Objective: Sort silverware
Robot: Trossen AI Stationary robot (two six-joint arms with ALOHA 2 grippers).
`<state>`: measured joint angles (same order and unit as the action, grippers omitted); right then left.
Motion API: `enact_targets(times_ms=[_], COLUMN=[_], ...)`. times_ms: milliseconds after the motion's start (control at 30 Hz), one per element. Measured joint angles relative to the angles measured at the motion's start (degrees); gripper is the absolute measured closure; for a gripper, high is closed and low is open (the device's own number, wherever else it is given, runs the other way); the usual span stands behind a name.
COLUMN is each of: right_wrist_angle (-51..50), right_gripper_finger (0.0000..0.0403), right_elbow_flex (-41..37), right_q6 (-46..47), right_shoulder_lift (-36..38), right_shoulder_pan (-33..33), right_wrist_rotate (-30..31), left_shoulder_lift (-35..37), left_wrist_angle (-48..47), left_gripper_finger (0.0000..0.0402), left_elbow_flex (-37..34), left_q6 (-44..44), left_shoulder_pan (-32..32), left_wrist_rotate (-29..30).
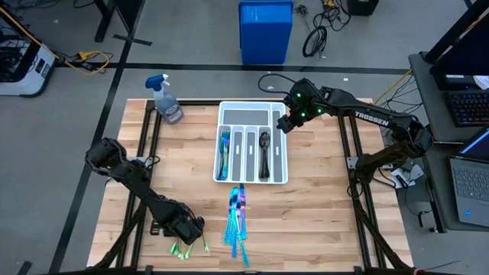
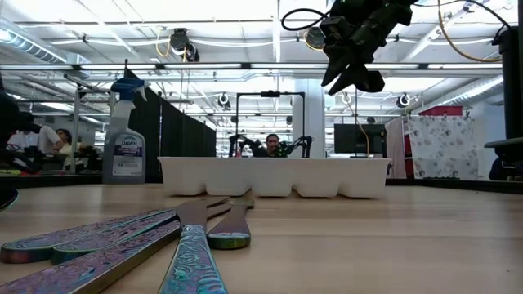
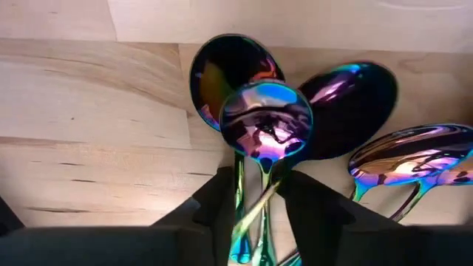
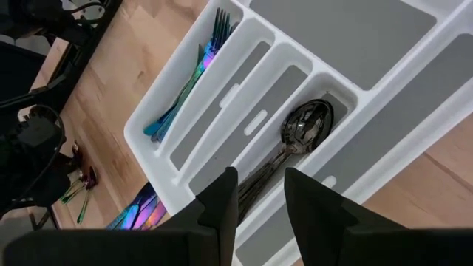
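Several small rainbow-purple spoons (image 3: 347, 103) lie on the wooden table near its front left. My left gripper (image 3: 255, 177) (image 1: 186, 229) points down over them, closing on the handles of two stacked spoons (image 3: 264, 122). Iridescent blue knives (image 1: 237, 218) lie in front of the white tray (image 1: 280, 176). Blue-teal forks (image 1: 225, 145) lie in the tray's left slot and dark spoons (image 4: 303, 129) in a right slot. My right gripper (image 4: 260, 188) (image 1: 286, 122) hangs open above the tray's far right part, holding nothing. My left gripper has the thin handles (image 3: 242, 193) of two overlapping small spoons between its two fingers, just behind the bowls. The fingers come from above, pointing steeply down, one on each side of the handles. Both spoons lie on the table, bowls up.
A spray bottle (image 1: 166, 99) stands at the table's far left corner. A blue bin (image 1: 265, 30) stands on the floor beyond the far edge. Bare wood lies to the right of the tray and the knives.
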<state>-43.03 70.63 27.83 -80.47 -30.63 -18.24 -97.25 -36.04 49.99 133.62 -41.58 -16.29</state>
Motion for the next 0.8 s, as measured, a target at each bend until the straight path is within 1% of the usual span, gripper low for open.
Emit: enact_targets(times_ms=[333,633,800], right_wrist_angle=[0.0,0.0,0.6], right_gripper_finger=[0.0307,0.0307,0.0307], right_elbow_flex=[0.0,0.0,0.0], right_q6=[0.0,0.0,0.0], right_shoulder_lift=[0.0,0.0,0.0], right_shoulder_pan=[0.0,0.0,0.0], right_wrist_rotate=[0.0,0.2,0.2], left_shoulder_lift=[0.0,1.4,3.5], left_wrist_angle=[1.6,1.6,-0.8], left_gripper_finger=[0.0393,0.0400,0.0401], left_elbow_flex=[0.0,-0.1,-0.1], left_q6=[-0.3,-0.5,-0.5], left_shoulder_pan=[0.7,0.7,0.8], left_wrist_rotate=[0.3,0.9,1.9])
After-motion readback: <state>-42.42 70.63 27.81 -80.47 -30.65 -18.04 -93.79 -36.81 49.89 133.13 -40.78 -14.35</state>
